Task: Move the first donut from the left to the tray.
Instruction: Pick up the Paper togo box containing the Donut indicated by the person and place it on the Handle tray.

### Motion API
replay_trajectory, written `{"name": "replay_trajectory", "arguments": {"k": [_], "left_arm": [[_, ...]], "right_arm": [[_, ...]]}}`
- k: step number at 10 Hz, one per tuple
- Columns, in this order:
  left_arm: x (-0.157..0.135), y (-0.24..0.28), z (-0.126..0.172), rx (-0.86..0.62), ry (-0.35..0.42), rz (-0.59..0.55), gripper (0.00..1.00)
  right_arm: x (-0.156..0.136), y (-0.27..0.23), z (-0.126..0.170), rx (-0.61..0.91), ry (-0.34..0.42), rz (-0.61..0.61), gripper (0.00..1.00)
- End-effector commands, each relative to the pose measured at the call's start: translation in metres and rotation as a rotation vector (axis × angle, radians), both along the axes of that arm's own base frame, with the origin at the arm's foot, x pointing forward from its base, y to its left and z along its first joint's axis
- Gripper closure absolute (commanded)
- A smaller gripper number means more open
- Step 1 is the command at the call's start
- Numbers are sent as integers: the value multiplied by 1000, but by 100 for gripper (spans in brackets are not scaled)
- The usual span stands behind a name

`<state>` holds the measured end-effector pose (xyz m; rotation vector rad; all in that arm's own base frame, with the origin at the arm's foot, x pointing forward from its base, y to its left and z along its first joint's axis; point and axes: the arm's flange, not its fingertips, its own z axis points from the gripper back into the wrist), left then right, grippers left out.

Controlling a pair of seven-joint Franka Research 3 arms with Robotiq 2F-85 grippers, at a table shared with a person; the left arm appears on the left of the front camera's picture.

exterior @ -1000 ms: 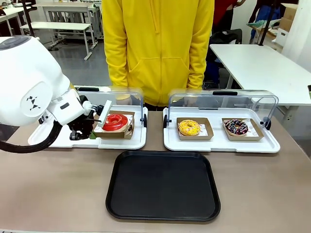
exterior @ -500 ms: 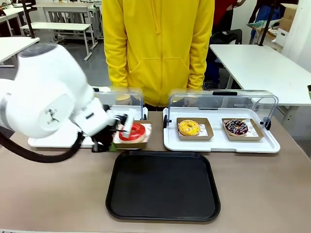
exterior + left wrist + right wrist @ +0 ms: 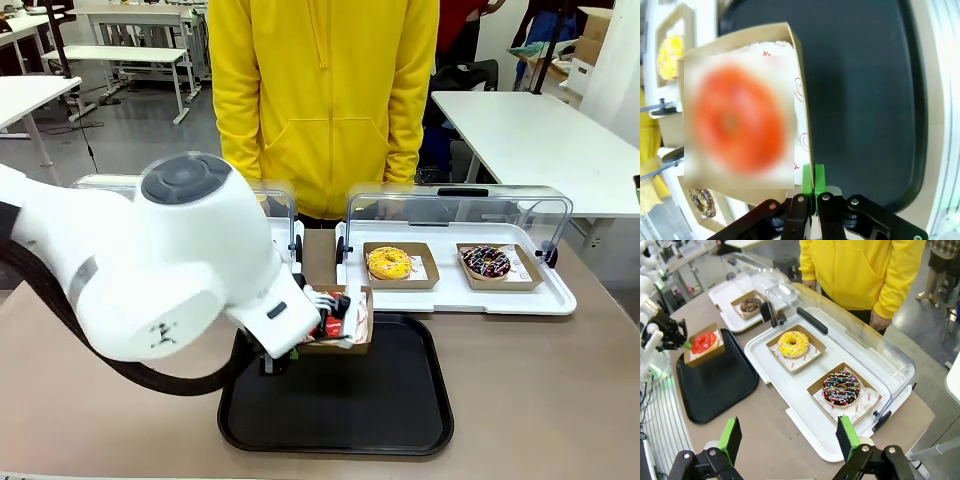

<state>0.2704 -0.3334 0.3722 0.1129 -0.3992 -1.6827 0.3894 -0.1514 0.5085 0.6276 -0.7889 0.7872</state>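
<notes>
The red glazed donut (image 3: 704, 342) sits in its brown cardboard holder (image 3: 352, 322), which hangs just above the far middle part of the black tray (image 3: 340, 400). My left gripper (image 3: 813, 176) is shut on the holder's side wall, its green pads pinching the cardboard edge. In the left wrist view the donut (image 3: 734, 125) is a red blur, with the tray (image 3: 865, 100) dark beneath it. The right wrist view shows the left gripper (image 3: 685, 345) beside the holder (image 3: 704, 347) over the tray (image 3: 715, 380). My right gripper (image 3: 789, 437) is open, high above the table's right end.
A white tray with a raised clear lid (image 3: 455, 285) holds a yellow donut (image 3: 389, 263) and a chocolate sprinkled donut (image 3: 486, 262). Another white tray (image 3: 735, 300) at the left holds a brown donut (image 3: 750, 305). A person in a yellow hoodie (image 3: 325, 100) stands at the far side.
My left arm has carried the red donut and its holder out of the left white tray, rightward and toward me, to above the black tray.
</notes>
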Motion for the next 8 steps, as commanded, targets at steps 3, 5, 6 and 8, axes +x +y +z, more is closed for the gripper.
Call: {"name": "replay_trajectory", "arguments": {"k": [3, 5, 6, 8], "left_arm": [[-31, -4, -36, 22, -5, 27, 98], [-37, -6, -45, 35, 42, 4, 98], [-39, -6, -50, 40, 42, 16, 98], [-40, -5, -56, 54, 57, 36, 98]], "right_arm": [[2, 1, 0, 19, -32, 9, 0], [2, 1, 0, 19, -32, 9, 0], [2, 1, 0, 19, -32, 9, 0], [2, 1, 0, 19, -32, 9, 0]]}}
